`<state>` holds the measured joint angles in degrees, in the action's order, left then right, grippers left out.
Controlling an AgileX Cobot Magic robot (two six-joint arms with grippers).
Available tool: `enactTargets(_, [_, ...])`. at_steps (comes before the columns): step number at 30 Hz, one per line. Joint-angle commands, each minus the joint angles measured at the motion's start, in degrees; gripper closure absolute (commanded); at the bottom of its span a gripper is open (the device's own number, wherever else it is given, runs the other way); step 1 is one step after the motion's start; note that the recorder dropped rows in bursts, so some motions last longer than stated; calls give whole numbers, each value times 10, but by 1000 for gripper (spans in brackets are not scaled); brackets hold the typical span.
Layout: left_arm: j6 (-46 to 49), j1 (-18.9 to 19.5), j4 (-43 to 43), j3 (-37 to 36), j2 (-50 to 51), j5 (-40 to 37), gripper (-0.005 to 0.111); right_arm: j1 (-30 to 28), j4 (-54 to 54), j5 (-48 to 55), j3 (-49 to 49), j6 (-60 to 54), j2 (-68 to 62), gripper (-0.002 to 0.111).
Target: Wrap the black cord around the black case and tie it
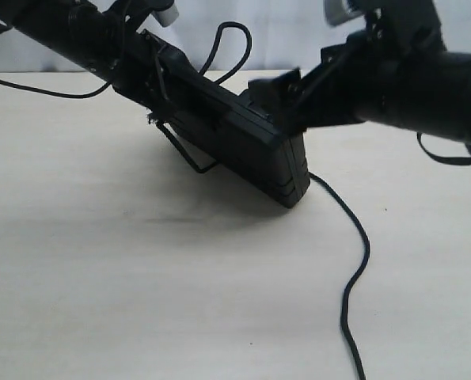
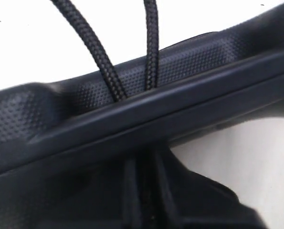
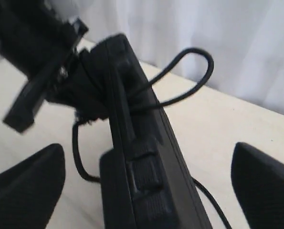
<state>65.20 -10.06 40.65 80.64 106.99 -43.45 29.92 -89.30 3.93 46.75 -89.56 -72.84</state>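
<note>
Nearest you, one matte black braided cord point(image 1: 343, 305) snakes across the pale table point(image 1: 100, 277) up to one black case point(image 1: 251, 134), a flat ribbed box hanging tilted above the tabletop, with two cord strands crossing its pebbled edge. Your left gripper point(image 1: 144, 71) is clamped on its upper end. Your right gripper point(image 3: 146, 191) has its fingers point(image 3: 25, 186) spread either side of the case, and one cord loop arcs behind.
</note>
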Motion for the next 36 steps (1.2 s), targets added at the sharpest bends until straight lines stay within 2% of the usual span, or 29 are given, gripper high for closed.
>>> enactTargets(1, [-4,0,5,1,0,1,107,-55,23,96,52,146,-1,33])
enactTargets(3, [-4,0,4,1,0,-9,107,-104,128,222,106,289,-42,33])
enactTargets(6, [-4,0,4,1,0,-11,107,-160,349,379,228,480,-138,33])
enactTargets(9, [-4,0,4,1,0,-11,107,-187,438,451,349,540,-247,33])
enactTargets(15, [-4,0,4,1,0,-14,107,-191,429,504,492,551,-389,38])
enactTargets(23, [-4,0,4,1,0,-13,107,-178,356,459,531,540,-450,46])
enactTargets(26, [-4,0,4,1,0,-11,107,-163,359,441,531,529,-456,65])
enactTargets(30, [-7,0,-25,1,-2,11,105,-157,355,444,531,528,-456,104])
enactTargets(36, [-64,2,-157,1,-18,25,80,-165,362,461,531,564,-455,104])
